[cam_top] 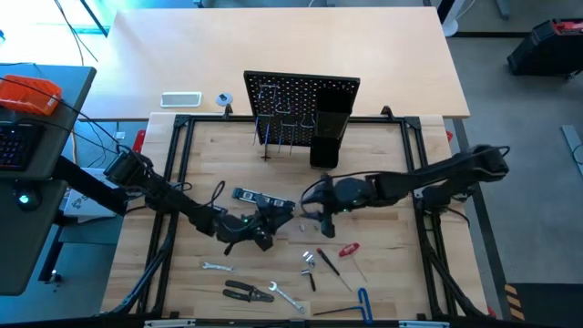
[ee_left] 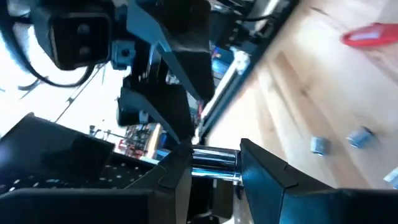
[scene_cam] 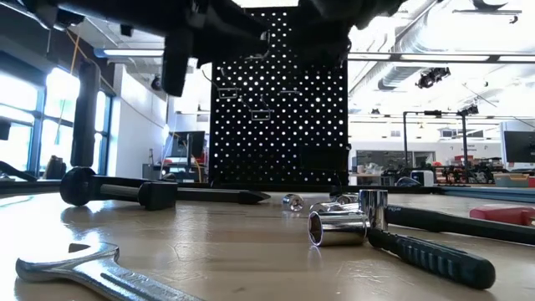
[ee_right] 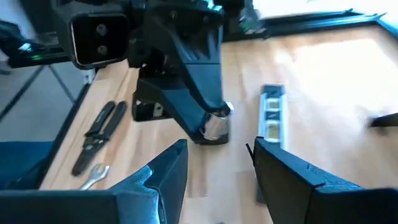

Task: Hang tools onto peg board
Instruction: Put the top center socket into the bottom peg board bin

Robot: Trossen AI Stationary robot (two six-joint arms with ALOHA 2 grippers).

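At the desk's near edge lie the blue hex key, the pliers and two wrenches, one just beside the pliers. Slightly farther in are small metal bits, a dark screwdriver and the red-handled screwdriver.

At mid-desk the two arms meet. The left jaws grip a shiny metal cylinder, apparently a loose socket; it sits squarely between the two fingers, pinched on both sides. The right jaws stand open just beside it: in the right wrist view the same cylinder shows ahead of the gap, clear of both fingers. The level lies flat on the desk just behind the left jaws and in the right wrist view beyond the right ones.

At the far edge the peg board stands upright, thin hooks hanging in front, with the black box holder on its right side.
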